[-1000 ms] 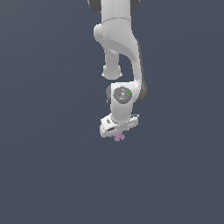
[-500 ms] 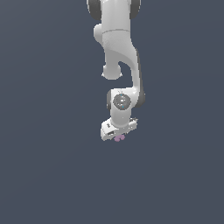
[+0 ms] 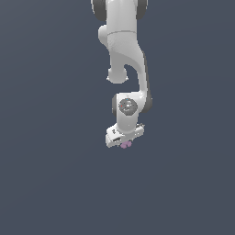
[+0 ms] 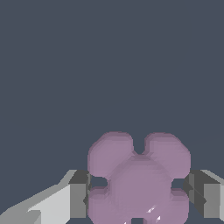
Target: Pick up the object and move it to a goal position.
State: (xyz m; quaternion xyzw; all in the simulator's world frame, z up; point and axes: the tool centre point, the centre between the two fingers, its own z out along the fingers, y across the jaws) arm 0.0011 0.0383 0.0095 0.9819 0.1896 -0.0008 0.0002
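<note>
Gripper (image 4: 138, 199) closed on the purple clover piece (image 4: 139, 179), fingers (image 4: 78, 200) pressing both flanks. Piece pokes out beneath the gripper (image 3: 125, 140) above the worktop (image 3: 50, 183). Carry steadily, keep squeeze constant; goal not visible.

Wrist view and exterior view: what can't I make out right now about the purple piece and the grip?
- Lobed purple piece: its lower lobes are cut off by the wrist view's edge.
- Same piece in the exterior view: mostly hidden under the end effector, too small to show shape.
- Finger pads: contact with the piece unclear.
- Goal position: no marker visible in either view.
</note>
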